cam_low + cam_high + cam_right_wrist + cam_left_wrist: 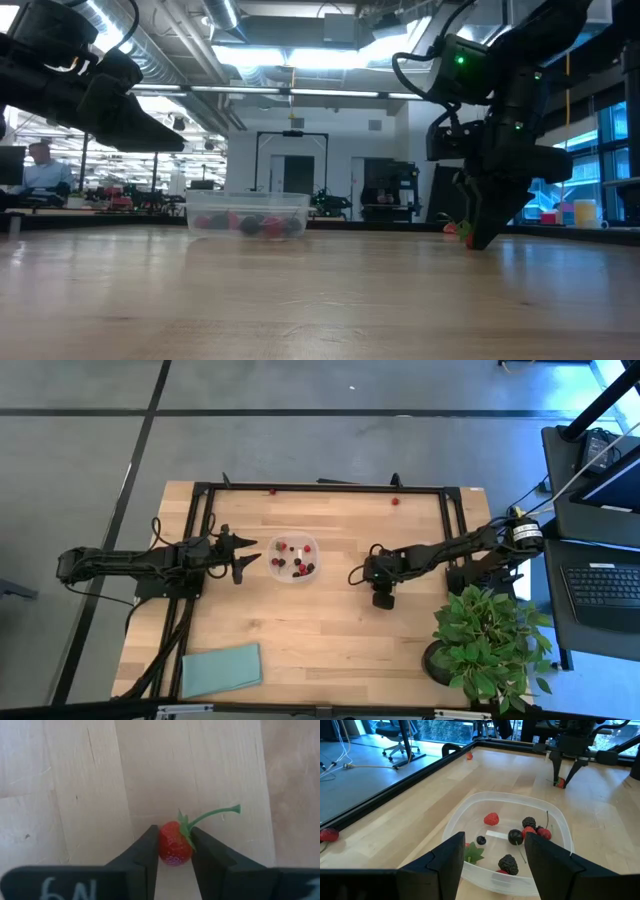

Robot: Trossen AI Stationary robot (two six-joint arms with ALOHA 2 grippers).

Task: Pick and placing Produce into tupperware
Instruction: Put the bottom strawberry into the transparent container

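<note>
Right wrist view — right gripper (175, 851) clamped on a red strawberry (174, 843) at table level.
Tupperware (292, 558) sits mid-table holding several berries (515, 836) — left gripper (243, 557) spread wide at its 9 o'clock; strawberry toward 3 o'clock, well apart.

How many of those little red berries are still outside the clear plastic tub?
3. One red strawberry is pinched in the right claw; one red berry lies inside the black frame's far rail; another red berry lies just inside that rail. Others may be hidden.
</note>
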